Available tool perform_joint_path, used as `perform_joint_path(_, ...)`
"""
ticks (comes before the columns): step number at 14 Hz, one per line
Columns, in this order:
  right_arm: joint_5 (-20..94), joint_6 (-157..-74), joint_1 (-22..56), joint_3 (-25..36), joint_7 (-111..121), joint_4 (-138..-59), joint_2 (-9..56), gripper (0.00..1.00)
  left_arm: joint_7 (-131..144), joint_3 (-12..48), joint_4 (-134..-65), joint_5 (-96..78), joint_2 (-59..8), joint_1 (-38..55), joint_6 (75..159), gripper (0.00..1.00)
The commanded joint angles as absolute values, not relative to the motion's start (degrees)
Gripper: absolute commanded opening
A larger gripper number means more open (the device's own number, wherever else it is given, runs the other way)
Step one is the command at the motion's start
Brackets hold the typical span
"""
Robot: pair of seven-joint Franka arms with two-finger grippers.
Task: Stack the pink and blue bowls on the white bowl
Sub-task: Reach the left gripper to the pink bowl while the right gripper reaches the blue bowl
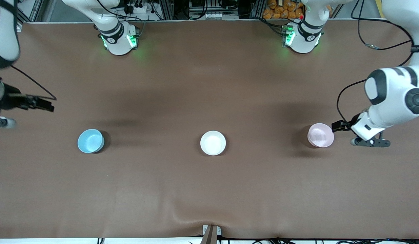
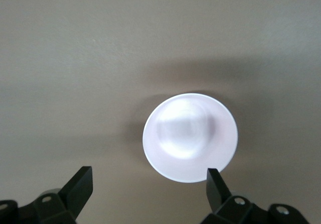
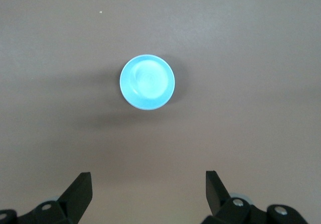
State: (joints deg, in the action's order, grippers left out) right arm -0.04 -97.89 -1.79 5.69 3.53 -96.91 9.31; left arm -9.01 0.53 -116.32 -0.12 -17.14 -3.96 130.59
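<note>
All three bowls sit upright, mouths up, in a row running along the length of the bench, about midway between the robots' edge and the front camera's edge. The blue bowl (image 1: 90,141) lies toward the right arm's end, the white bowl (image 1: 213,143) in the middle, the pink bowl (image 1: 320,135) toward the left arm's end; all stand well apart. Being round, none has a long axis.

The bench (image 1: 209,189) is covered in a plain brown mat, slightly rippled at the middle of the front camera's edge. Cables and equipment crowd the strip along the robots' edge.

The left gripper (image 2: 149,186) hangs just beside the pink bowl (image 2: 190,137), jaws spread wide, holding nothing. The right gripper (image 3: 148,189) hovers near the right arm's end of the bench, jaws likewise spread and empty, with the blue bowl (image 3: 147,82) in its wrist view.
</note>
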Motion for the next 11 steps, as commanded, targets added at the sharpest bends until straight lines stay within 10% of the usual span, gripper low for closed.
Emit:
perform_joint_path(1,-0.62,-101.24,-1.85,5.36,5.18,-96.06,13.43,1.00,-12.30,0.97,-117.25,0.18,-19.24,-5.36,134.21,0.91)
perform_joint_path(11,1.05,-107.84,-2.02,5.27,8.35,-94.92,20.82,1.00,-12.66,1.76,-117.42,-0.53,-25.05,-5.80,139.31,0.43)
